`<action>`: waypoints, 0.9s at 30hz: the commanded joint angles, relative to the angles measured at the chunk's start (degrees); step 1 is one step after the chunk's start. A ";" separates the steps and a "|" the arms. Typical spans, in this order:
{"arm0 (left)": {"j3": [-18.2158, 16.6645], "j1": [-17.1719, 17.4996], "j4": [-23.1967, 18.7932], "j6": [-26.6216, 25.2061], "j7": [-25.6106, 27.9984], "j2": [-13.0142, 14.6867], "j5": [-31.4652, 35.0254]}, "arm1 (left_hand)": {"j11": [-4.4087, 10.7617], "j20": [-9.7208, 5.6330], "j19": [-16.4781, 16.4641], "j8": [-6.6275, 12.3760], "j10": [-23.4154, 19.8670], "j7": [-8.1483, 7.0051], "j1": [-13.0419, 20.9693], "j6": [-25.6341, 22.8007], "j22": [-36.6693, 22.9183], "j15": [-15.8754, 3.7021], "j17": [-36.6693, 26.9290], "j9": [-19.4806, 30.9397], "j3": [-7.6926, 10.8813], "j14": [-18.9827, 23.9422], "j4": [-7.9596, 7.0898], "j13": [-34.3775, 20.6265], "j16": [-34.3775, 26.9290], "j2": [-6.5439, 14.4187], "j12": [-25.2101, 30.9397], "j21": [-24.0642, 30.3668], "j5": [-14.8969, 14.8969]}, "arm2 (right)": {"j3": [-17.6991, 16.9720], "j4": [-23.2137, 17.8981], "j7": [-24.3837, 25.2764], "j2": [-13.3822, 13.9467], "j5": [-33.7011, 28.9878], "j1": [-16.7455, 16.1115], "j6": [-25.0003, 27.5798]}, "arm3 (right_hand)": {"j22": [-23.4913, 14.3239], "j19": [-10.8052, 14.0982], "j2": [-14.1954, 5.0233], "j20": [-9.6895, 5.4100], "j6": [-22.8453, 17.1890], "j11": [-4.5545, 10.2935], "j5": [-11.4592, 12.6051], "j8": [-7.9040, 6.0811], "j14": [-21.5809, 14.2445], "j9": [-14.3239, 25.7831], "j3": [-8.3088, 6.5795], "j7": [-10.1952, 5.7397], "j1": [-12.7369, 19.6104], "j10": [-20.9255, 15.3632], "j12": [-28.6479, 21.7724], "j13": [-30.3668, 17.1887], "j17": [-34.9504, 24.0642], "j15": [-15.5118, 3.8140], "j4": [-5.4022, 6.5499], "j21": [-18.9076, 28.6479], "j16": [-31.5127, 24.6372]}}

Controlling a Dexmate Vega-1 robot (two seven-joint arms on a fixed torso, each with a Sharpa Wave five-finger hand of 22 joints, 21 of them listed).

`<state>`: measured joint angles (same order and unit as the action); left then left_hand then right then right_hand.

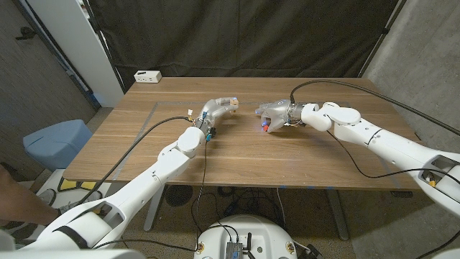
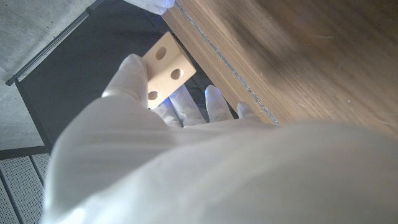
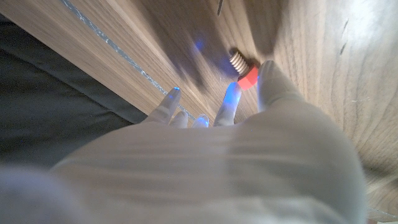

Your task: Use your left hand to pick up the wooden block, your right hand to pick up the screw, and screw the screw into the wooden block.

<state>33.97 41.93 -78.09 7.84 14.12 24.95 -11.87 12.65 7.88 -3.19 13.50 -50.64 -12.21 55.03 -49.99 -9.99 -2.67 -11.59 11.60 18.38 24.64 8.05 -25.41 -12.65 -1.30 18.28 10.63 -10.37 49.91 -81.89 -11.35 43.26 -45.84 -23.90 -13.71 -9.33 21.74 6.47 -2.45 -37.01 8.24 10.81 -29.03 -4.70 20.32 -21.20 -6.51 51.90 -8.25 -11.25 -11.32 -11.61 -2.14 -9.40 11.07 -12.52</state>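
Head view: L hand (image 1: 215, 111) was out over the wooden table (image 1: 302, 155), near its middle, grasping the wooden block (image 1: 231, 104), which stuck out past the fingers toward the R hand (image 1: 277, 116). R hand was just beside the block on the robot's right, a small gap between them, fingers pointed at it. A bit of red showed under the R hand; too small to tell more there. A white power strip (image 1: 148, 76) sat at the table's far edge, well apart from the block on the robot's left. A blue stool (image 1: 56, 140) stood off the table, further left of the block.

L wrist view: L hand (image 2: 168, 124), in a pale glove, held the block (image 2: 166, 70) between thumb and fingers. The block was light wood w/ three round holes on the visible face, lifted clear of the table (image 2: 298, 56).

R wrist view: R hand (image 3: 236, 143), gloved too, was part open, with the screw (image 3: 243, 70) at the fingertips. The screw had a red head and pale threaded shank and was close to the table (image 3: 323, 62); can't tell if it touched. Fingertips glowed bluish.
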 commanded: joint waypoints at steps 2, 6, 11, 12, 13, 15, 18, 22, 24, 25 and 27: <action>0.14 -0.14 0.34 0.41 -0.15 -0.22 -0.01 | 0.03 -0.15 0.12 0.34 -0.58 -0.24 -0.14 -1.50 -0.20 -5.90 -0.18 0.21 0.06 0.44 -0.18 -1.25 -0.33 0.71 0.16 0.56 -0.28 | 0.41 1.06 -0.05 -0.43 0.60 0.62 -0.43 | -0.14 0.91 -0.08 -3.10 -1.19 -0.23 -0.13 -1.08 -0.68 0.60 -0.83 0.47 1.24 -0.97 -0.35 -0.08 -0.12 -3.43 -0.09 0.28 -0.33; 0.18 -0.19 0.37 0.10 -0.08 -0.33 -0.05 | 0.03 -0.14 0.12 0.34 -0.61 -0.24 -0.15 -1.50 -0.20 -5.90 -0.18 0.21 0.04 0.47 -0.18 -1.29 -0.35 0.77 0.15 0.56 -0.28 | 0.51 1.19 -0.24 -0.50 0.73 0.67 -0.31 | -0.12 1.49 -0.08 -3.69 -1.69 -0.47 -0.16 -1.69 -1.00 0.94 -1.03 0.61 1.52 -1.48 -0.44 -0.08 -0.13 -3.65 -0.11 0.32 -0.35; 0.23 -0.30 0.83 0.74 -0.38 -0.40 -0.12 | 0.02 -0.09 0.16 0.34 -0.61 -0.25 -0.16 -1.52 -0.21 -5.93 -0.19 0.20 0.02 0.41 -0.19 -1.33 -0.34 0.84 0.12 0.55 -0.30 | 0.61 1.39 -0.20 -0.57 0.87 0.74 -0.32 | -0.11 1.84 -0.12 -3.93 -2.09 -0.27 -0.18 -2.17 -1.41 1.20 -1.18 0.67 1.69 -1.68 -0.43 -0.08 -0.15 -3.90 -0.10 0.32 -0.43; 0.21 -0.27 0.54 0.08 -0.04 -0.41 -0.04 | 0.02 -0.13 0.13 0.35 -0.62 -0.25 -0.16 -1.53 -0.21 -5.91 -0.19 0.20 0.02 0.41 -0.19 -1.34 -0.34 0.85 0.12 0.56 -0.30 | 0.65 1.43 -0.22 -0.59 0.85 0.76 -0.30 | -0.10 1.95 -0.13 -4.00 -2.29 -0.31 -0.19 -2.40 -1.55 1.32 -1.25 0.72 1.79 -1.89 -0.48 -0.08 -0.16 -4.00 -0.11 0.30 -0.45; 0.20 -0.28 0.58 0.14 -0.11 -0.42 -0.10 | 0.02 -0.14 0.13 0.35 -0.62 -0.25 -0.16 -1.54 -0.21 -5.91 -0.19 0.20 0.02 0.42 -0.19 -1.34 -0.34 0.85 0.12 0.56 -0.30 | 0.68 1.52 -0.27 -0.62 0.93 0.81 -0.37 | -0.10 2.07 -0.14 -4.09 -2.33 -0.32 -0.19 -2.50 -1.68 1.39 -1.30 0.77 1.86 -1.93 -0.47 -0.08 -0.16 -4.04 -0.12 0.31 -0.48; 0.23 -0.33 0.84 0.63 -0.27 -0.44 -0.09 | 0.02 -0.14 0.12 0.37 -0.62 -0.24 -0.15 -1.58 -0.21 -5.92 -0.18 0.20 0.00 0.40 -0.17 -1.36 -0.33 0.84 0.10 0.57 -0.30 | 0.76 1.66 -0.25 -0.71 0.92 0.84 -0.32 | -0.10 2.20 -0.15 -4.12 -2.41 -0.40 -0.20 -2.66 -1.75 1.50 -1.36 0.78 1.96 -1.98 -0.45 -0.07 -0.17 -4.10 -0.13 0.30 -0.47; 0.20 -0.26 0.57 0.18 -0.01 -0.42 -0.05 | 0.03 -0.14 0.13 0.32 -0.63 -0.23 -0.17 -1.47 -0.21 -5.89 -0.18 0.20 -0.03 0.43 -0.17 -1.40 -0.35 0.88 0.09 0.56 -0.30 | 0.86 1.86 -0.25 -0.80 0.99 0.95 -0.38 | -0.09 2.39 -0.15 -4.29 -2.48 -0.39 -0.21 -2.92 -1.88 1.69 -1.46 0.77 2.09 -2.10 -0.44 -0.07 -0.18 -4.15 -0.13 0.28 -0.46; 0.15 -0.07 0.49 0.55 -0.25 -0.29 -0.19 | 0.03 -0.19 0.13 0.32 -0.64 -0.23 -0.19 -1.48 -0.21 -5.90 -0.19 0.20 -0.06 0.41 -0.18 -1.44 -0.35 0.92 0.06 0.57 -0.31 | 0.99 1.99 -0.10 -0.86 0.97 1.05 -0.50 | -0.09 2.66 -0.13 -4.42 -2.72 -0.48 -0.23 -3.35 -2.16 1.97 -1.57 0.84 2.21 -2.43 -0.48 -0.07 -0.20 -4.39 -0.10 0.26 -0.48; 0.12 0.09 0.21 0.29 -0.03 -0.22 -0.13 | 0.03 -0.14 0.15 0.27 -0.64 -0.23 -0.20 -1.39 -0.21 -5.85 -0.19 0.20 -0.08 0.38 -0.18 -1.46 -0.34 0.94 0.04 0.57 -0.31 | 1.05 2.11 -0.15 -0.90 1.06 1.13 -0.63 | -0.09 2.85 -0.13 -4.42 -2.85 -0.40 -0.25 -3.57 -2.31 2.10 -1.63 0.86 2.27 -2.63 -0.52 -0.07 -0.21 -4.52 -0.09 0.27 -0.50; 0.09 0.18 0.05 0.12 0.10 -0.20 -0.14 | 0.03 -0.14 0.15 0.27 -0.62 -0.23 -0.20 -1.38 -0.21 -5.87 -0.19 0.20 -0.08 0.39 -0.18 -1.47 -0.34 0.95 0.03 0.57 -0.31 | 1.09 2.15 -0.08 -0.91 0.99 1.14 -0.61 | -0.09 2.92 -0.13 -4.47 -2.90 -0.38 -0.25 -3.64 -2.40 2.14 -1.64 0.88 2.28 -2.68 -0.52 -0.07 -0.21 -4.54 -0.09 0.28 -0.52; 0.08 0.27 -0.12 0.01 0.12 -0.13 -0.15 | 0.03 -0.18 0.15 0.28 -0.61 -0.23 -0.22 -1.41 -0.21 -5.90 -0.19 0.20 -0.09 0.41 -0.18 -1.48 -0.35 0.97 0.02 0.57 -0.31 | 1.14 2.27 -0.09 -0.96 1.05 1.18 -0.65 | -0.09 3.02 -0.14 -4.47 -2.97 -0.10 -0.26 -3.82 -2.46 2.27 -1.70 0.80 2.34 -2.76 -0.51 -0.07 -0.22 -4.54 -0.08 0.26 -0.50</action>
<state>34.13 41.71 -77.53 8.25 13.96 24.62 -11.92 12.72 7.88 -3.19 13.50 -50.71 -12.21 54.77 -49.99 -9.99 -2.67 -11.59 11.60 18.24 24.64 8.20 -25.41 -12.65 -0.93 18.14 10.63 -10.32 50.75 -80.15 -11.52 42.52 -44.95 -23.00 -14.10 -9.34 24.07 6.17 -2.55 -39.31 7.69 10.58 -32.42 -6.65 22.23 -22.40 -5.63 53.72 -10.48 -11.48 -11.32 -11.59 -2.27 -9.31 11.07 -12.74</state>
